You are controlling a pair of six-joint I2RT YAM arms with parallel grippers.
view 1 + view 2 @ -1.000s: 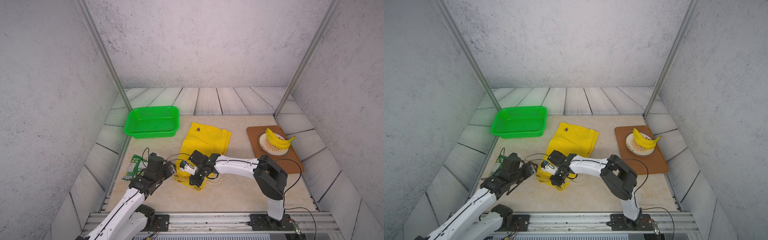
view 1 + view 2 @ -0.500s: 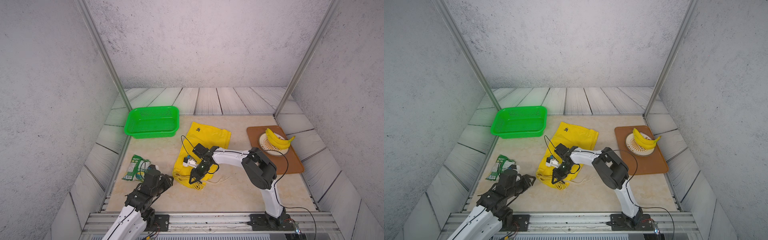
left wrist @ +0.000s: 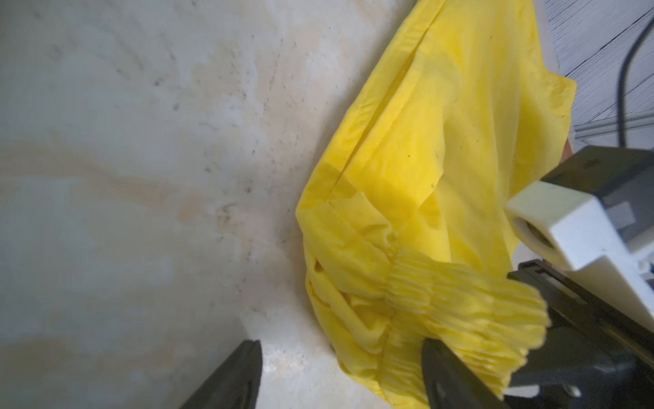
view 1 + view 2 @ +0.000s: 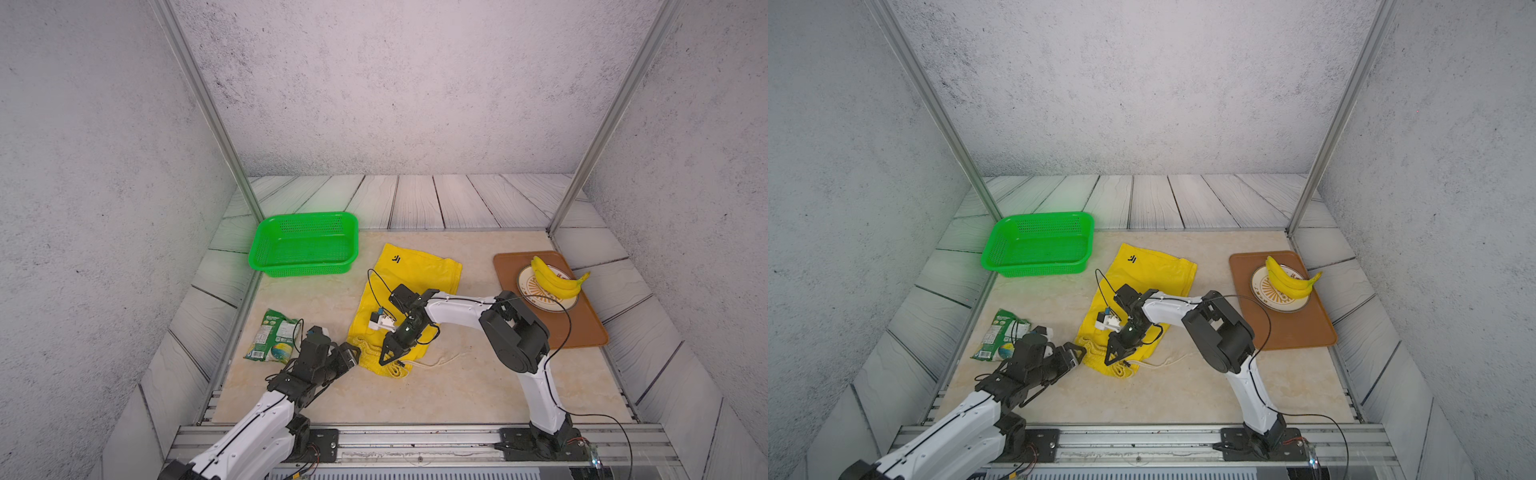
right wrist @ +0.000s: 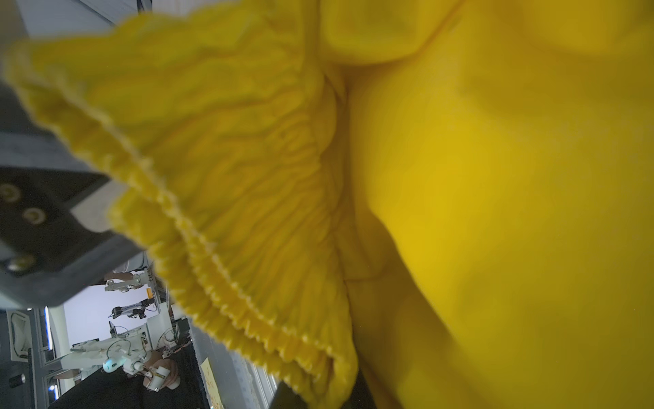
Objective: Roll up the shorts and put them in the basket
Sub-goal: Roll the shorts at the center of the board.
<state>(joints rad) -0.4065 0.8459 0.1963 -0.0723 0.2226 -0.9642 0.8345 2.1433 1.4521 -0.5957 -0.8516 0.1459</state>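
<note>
Your two top views hang high above the near rail, side by side, looking down and forward across the whole table (image 4: 457, 386) to the back wall (image 4: 395, 104). They share nearly everything, from the green basket (image 4: 305, 245) to the tray (image 4: 1304, 328). Your left wrist view sits low and close, looking out past the left gripper (image 3: 341, 348) at the shorts (image 3: 442, 141) and the right arm's white camera block (image 3: 580, 230). Your right wrist view is so near the shorts that blurred yellow fills it. Both wrist views share the gathered waistband (image 3: 460, 304).
</note>
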